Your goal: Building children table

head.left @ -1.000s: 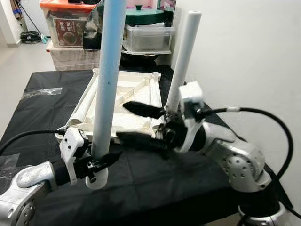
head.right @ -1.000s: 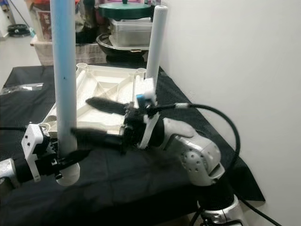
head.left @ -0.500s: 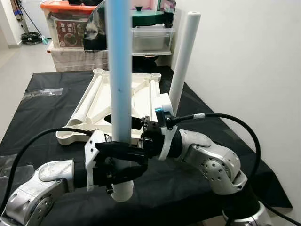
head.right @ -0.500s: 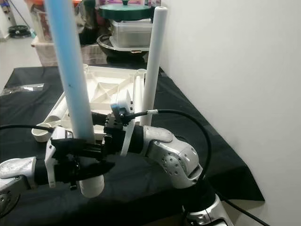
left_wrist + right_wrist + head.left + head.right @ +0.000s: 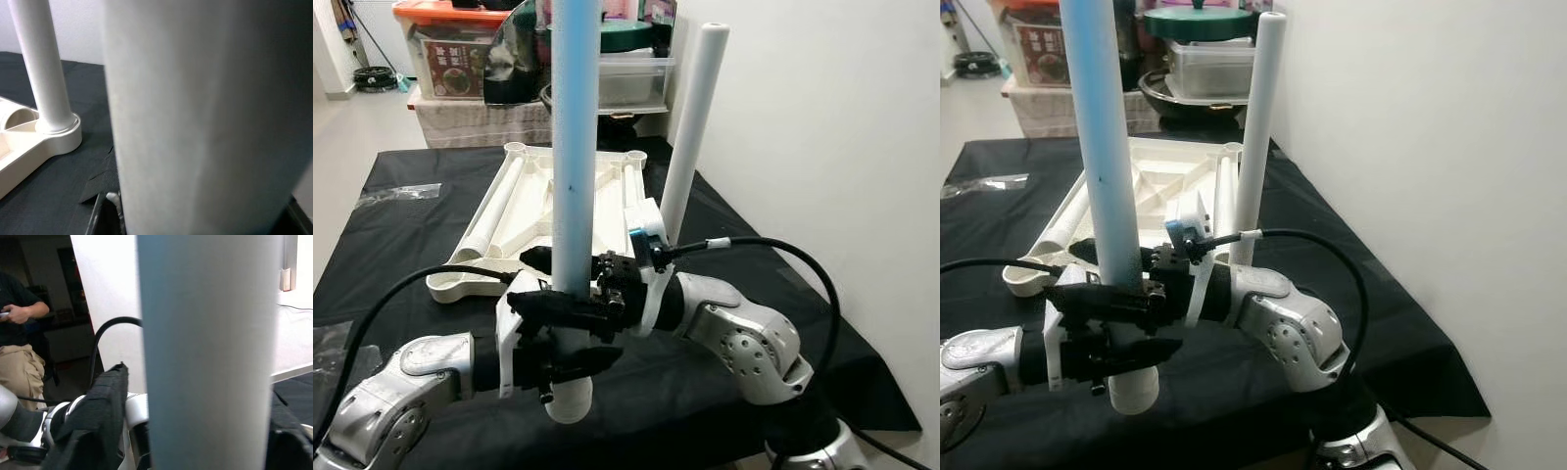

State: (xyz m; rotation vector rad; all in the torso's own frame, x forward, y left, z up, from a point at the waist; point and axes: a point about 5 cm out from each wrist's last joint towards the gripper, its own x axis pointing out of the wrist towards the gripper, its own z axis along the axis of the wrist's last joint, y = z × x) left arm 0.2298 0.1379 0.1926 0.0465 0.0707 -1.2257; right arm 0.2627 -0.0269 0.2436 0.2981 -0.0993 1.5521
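A long pale-blue table leg (image 5: 574,147) stands upright above the black cloth. My left gripper (image 5: 579,333) is shut on it just above its lower end (image 5: 568,399). My right gripper (image 5: 534,279) reaches in from the right and is still open around the same leg a little higher, one finger in front and one behind. In both wrist views the leg (image 5: 210,352) sits close between the fingers. The white tabletop (image 5: 524,211) lies upside down behind. A white leg (image 5: 691,127) stands in its near right corner socket (image 5: 54,134).
The table under the black cloth (image 5: 401,245) ends at a white wall (image 5: 822,147) on the right. Storage boxes (image 5: 450,49) and pots are stacked behind it. A plastic wrapper (image 5: 401,193) lies at the left. A seated person (image 5: 19,347) appears in the right wrist view.
My right gripper, wide open beside the mounted leg a second ago, has swung left and come round the held leg, still open. The left gripper carried that leg to the right.
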